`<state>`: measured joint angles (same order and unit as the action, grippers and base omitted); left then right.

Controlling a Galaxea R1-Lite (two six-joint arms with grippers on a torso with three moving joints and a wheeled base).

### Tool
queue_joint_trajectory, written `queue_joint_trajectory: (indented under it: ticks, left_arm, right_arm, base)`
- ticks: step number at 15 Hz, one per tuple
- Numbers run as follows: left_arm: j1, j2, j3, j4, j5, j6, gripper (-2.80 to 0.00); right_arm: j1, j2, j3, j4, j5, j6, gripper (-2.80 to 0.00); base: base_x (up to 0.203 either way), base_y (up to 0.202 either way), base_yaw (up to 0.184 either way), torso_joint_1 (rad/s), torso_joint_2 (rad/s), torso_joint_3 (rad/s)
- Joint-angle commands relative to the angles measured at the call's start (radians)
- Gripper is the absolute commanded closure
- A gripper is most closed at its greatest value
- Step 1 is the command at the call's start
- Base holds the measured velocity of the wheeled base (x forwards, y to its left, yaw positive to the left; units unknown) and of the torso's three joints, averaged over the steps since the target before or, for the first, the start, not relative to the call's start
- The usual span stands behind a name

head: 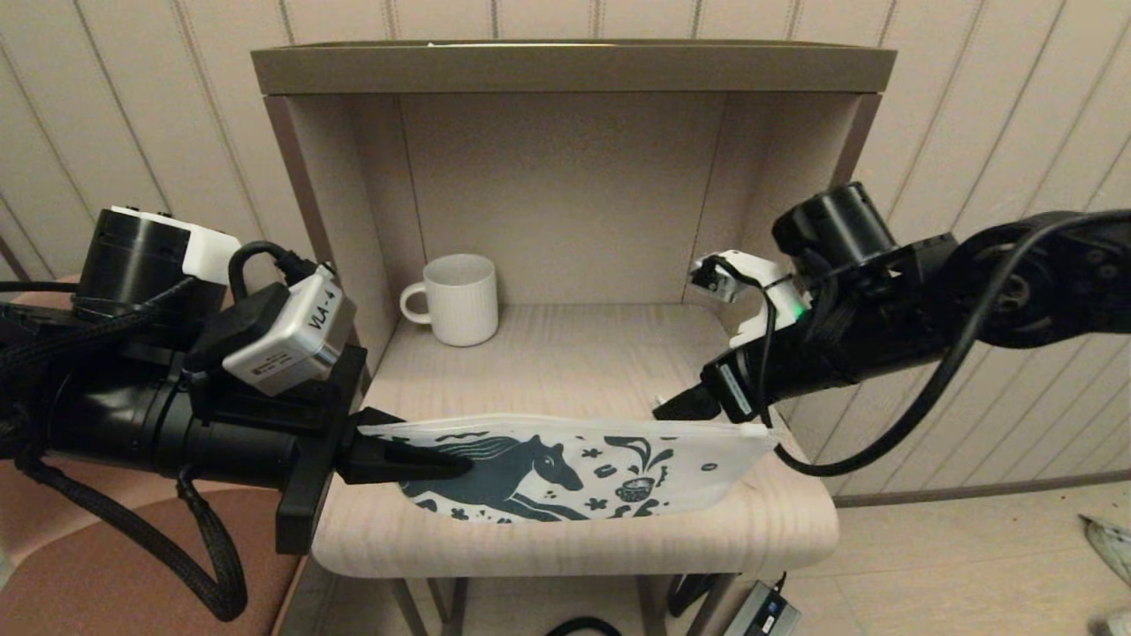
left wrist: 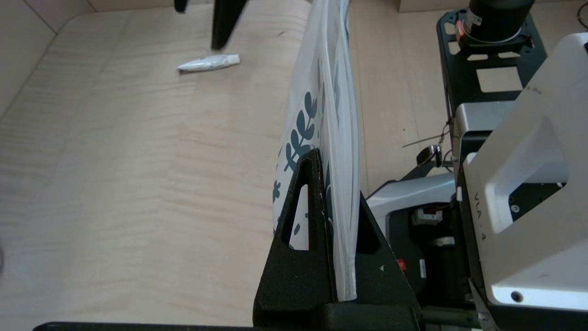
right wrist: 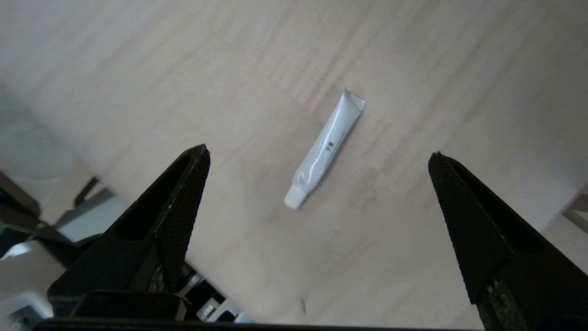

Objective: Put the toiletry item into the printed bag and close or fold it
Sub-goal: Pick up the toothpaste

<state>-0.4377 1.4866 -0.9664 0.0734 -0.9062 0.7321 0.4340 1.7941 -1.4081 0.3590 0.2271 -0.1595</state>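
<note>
Head view: the left end effector (head: pixel 415 459) is reaching in from the left, clenched on one end of the printed bag (head: pixel 583 473) and holding it on edge along the front of a pale wooden counter (head: pixel 574 353) set inside an open cabinet. The bag is white, with a dark teal horse, flowers and stars. A white ribbed mug (head: pixel 458 299) is standing behind the bag, near the back left corner. The right end effector (head: pixel 685 405) is leaning in from the right, just behind the bag's far end. The toothpaste tube is not showing in this view.

Left wrist view: the left end effector (left wrist: pixel 328 220) is pinching the bag (left wrist: pixel 328 92) flat between its fingers, so the bag is running away from the camera as a thin upright sheet. Beyond the bag, on its far side, the small white tube (left wrist: pixel 209 63) is lying flat on the counter (left wrist: pixel 115 184), with a dark fingertip hanging just above it.

Right wrist view: the right end effector (right wrist: pixel 317 184) is spread wide, grasping nothing, with the tube (right wrist: pixel 324 149) lying slantwise on the counter (right wrist: pixel 183 69) between its two fingertips.

Risks, as a judgement: the tube is slim and lying flat, so the closing fingers could skid it aside or scrape the wood. The bag's mouth is looking pressed shut, which could block the tube from going in.
</note>
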Motion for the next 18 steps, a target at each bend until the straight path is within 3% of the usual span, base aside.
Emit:
queue_joint_trajectory:
  ticks: [1, 18]
  left_arm:
    - [0.0, 0.0, 0.0, 0.0, -0.005, 0.004, 0.0]
    - [0.0, 0.009, 0.0, 0.0, -0.005, 0.015, 0.0]
  right_arm:
    - [0.014, 0.044, 0.007, -0.019, -0.013, 0.01, -2.8]
    - [-0.005, 0.094, 0.041, -0.092, -0.014, 0.017, -2.8]
  base:
    - [0.0, 0.0, 0.0, 0.0, 0.0, 0.0]
    - [0.0, 0.0, 0.0, 0.0, 0.0, 0.0]
